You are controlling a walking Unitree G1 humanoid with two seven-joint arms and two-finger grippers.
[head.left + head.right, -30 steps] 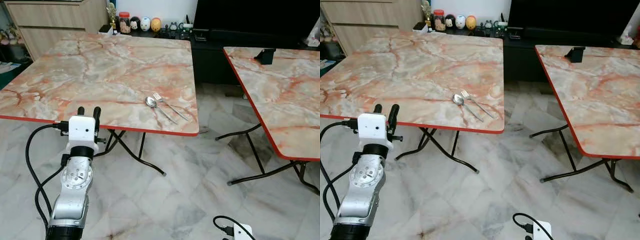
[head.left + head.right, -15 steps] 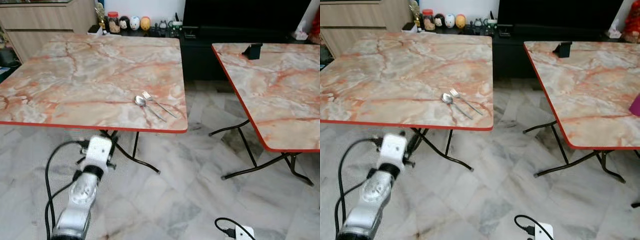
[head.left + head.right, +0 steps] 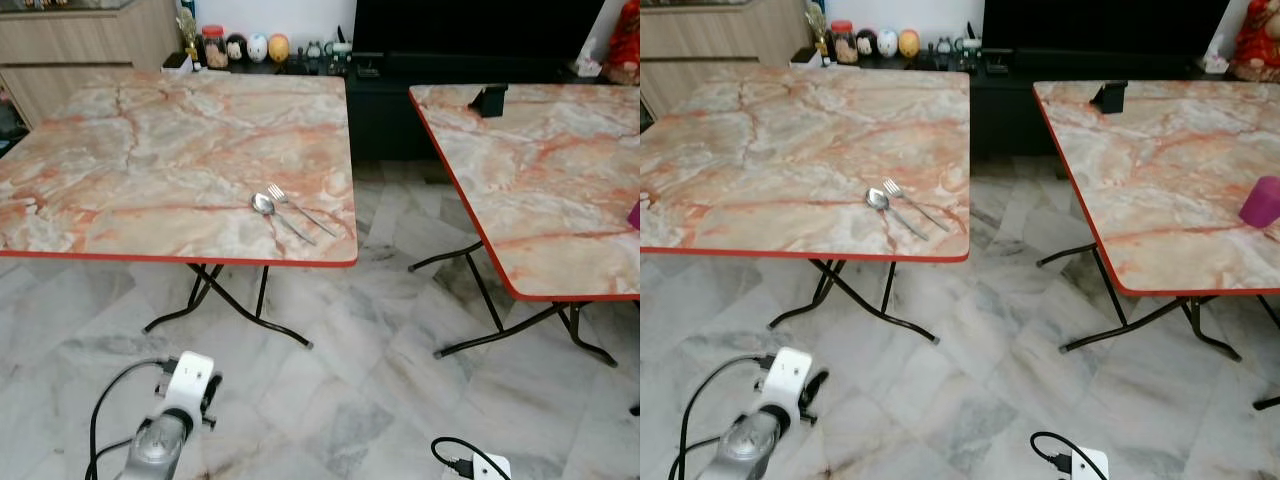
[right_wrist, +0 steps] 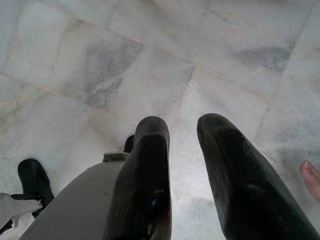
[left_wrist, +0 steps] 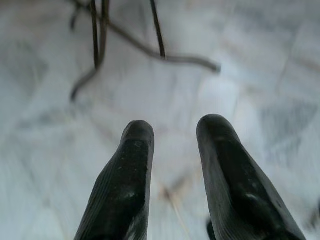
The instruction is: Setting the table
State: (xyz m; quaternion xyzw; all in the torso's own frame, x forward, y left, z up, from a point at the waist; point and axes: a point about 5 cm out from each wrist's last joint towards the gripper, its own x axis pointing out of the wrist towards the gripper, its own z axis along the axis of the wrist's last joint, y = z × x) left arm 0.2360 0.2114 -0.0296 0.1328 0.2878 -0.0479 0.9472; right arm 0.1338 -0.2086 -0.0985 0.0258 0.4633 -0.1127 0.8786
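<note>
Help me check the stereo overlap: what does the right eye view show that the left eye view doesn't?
Right eye alone: the whole of a purple cup on the right-hand table, which the left eye cuts off. Both: a red figure behind the cup, a small white box beside the jar, the spoon and fork on the left-hand table, and the lowered left gripper, open over the floor.

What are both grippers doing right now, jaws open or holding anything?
Left gripper: jaws open, holding nothing, low over the marble floor in front of the table.
Right gripper: jaws open, holding nothing, hanging over the floor.
</note>
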